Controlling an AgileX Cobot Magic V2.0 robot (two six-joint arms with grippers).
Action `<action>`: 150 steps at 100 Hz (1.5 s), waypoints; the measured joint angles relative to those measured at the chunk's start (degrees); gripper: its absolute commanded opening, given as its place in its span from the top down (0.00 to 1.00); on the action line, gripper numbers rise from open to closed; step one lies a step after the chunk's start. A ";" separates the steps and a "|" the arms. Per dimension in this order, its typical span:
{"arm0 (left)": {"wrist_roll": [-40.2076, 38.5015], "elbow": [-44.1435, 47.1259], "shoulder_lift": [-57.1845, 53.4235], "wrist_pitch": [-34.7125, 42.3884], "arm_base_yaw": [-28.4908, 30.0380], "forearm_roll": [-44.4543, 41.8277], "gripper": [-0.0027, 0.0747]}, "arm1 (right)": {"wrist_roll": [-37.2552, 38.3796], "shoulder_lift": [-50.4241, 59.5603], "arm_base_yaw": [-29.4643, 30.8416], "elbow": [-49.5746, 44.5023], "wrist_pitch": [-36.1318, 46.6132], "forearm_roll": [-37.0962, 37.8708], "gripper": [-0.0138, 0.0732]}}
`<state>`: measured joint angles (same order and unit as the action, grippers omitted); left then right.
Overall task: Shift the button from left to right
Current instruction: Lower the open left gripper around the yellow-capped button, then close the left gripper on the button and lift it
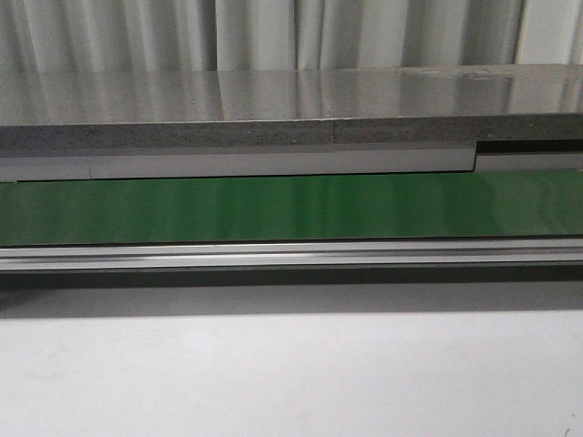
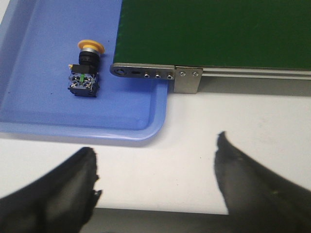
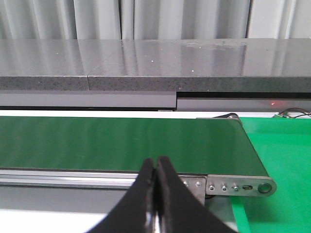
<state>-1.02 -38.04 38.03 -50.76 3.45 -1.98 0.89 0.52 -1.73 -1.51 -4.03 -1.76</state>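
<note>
The button point(image 2: 85, 70), a yellow-orange cap on a dark cube body with a green mark, lies on its side in a blue tray point(image 2: 43, 124) in the left wrist view. My left gripper point(image 2: 155, 145) is open and empty over the white table, short of the tray's near rim and apart from the button. My right gripper point(image 3: 156, 162) is shut with nothing between its fingers, in front of the green conveyor belt point(image 3: 121, 143). Neither gripper nor the button shows in the front view.
The belt point(image 1: 291, 209) runs across the front view behind a metal rail point(image 1: 291, 255). Its end bracket point(image 2: 155, 74) overhangs the tray's corner. A grey stone shelf point(image 1: 291, 105) stands behind. A bright green surface point(image 3: 282, 155) lies past the belt's right end.
</note>
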 measured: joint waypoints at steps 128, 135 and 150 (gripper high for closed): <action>2.27 -32.42 59.75 4.64 18.75 0.10 0.11 | 0.00 0.00 0.00 0.00 0.00 0.00 0.92; 2.79 -34.66 63.27 3.26 18.75 0.13 0.11 | 0.00 0.00 0.00 0.00 0.00 0.00 0.92; 3.18 -37.40 67.99 1.80 18.75 0.22 0.11 | 0.00 0.00 0.00 0.00 0.00 0.00 0.92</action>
<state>2.16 -75.45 106.01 -48.97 22.19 -1.76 0.89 0.52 -1.73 -1.51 -4.03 -1.76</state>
